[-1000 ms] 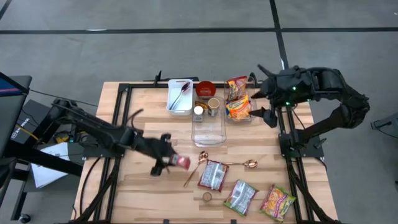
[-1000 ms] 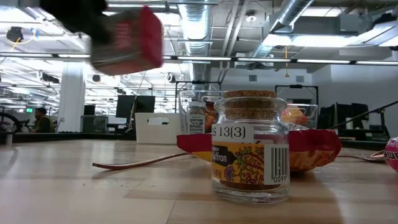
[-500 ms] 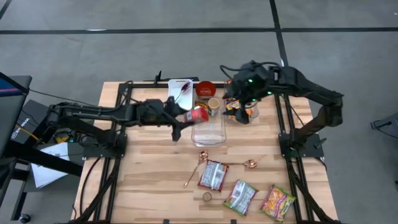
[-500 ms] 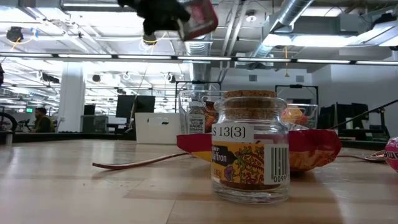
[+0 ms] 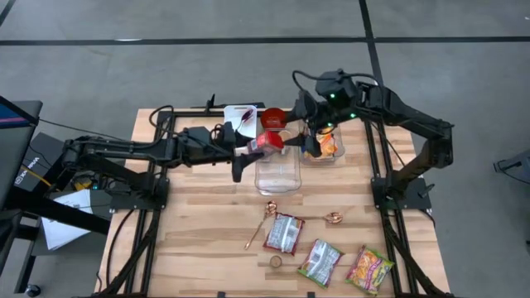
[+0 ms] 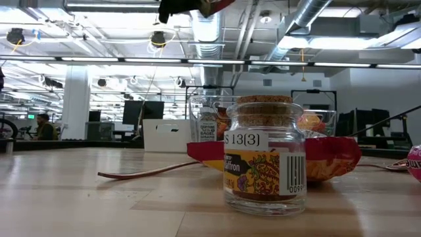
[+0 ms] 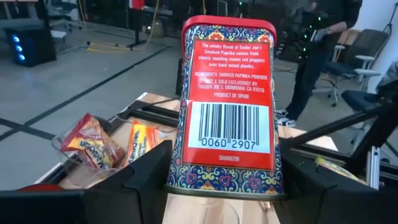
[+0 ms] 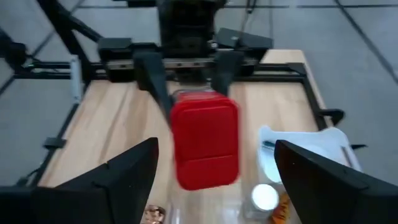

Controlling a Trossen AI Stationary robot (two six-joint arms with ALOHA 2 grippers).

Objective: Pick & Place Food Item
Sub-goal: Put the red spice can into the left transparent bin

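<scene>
A red rectangular tin of smoked paprika (image 7: 227,106) is held in the air above the far middle of the table, over the far end of a clear plastic container (image 5: 277,172). Its lid is plain red; its back is printed with white text on red, a white barcode panel and a patterned blue border. It is gripped at both sides.

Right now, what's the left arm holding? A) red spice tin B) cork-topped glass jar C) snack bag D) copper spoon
A: the left gripper has its jaws closed on the red spice tin, held in the air over the clear tub, while the cork-topped jar stands on the table.
</scene>
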